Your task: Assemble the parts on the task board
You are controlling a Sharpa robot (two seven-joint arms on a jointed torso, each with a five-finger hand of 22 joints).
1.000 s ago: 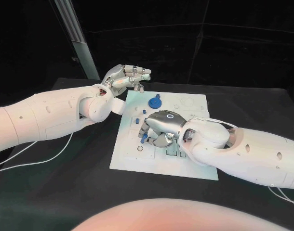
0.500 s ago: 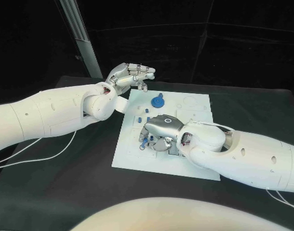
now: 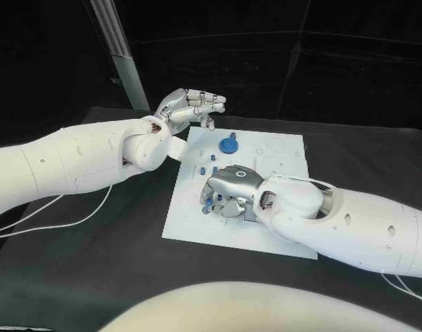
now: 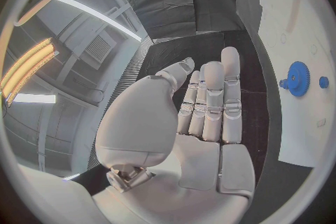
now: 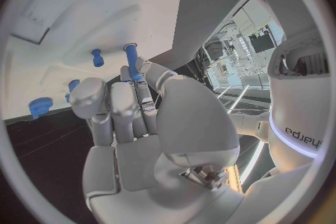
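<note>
Centrally on the table lies the board, with a blue gear near its far edge. Right hand pinches a blue peg over the board's left part; left hand hovers beyond the far left corner, fingers together, partly curled and holding nothing.

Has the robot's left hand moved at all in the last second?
Barely. The left hand hovers just past the board's far left corner, as before; the whole picture has shifted slightly, so the camera moved, not the hand.

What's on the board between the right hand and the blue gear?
In the head view, small blue pegs stand on the task board between the right hand and the blue gear.
</note>
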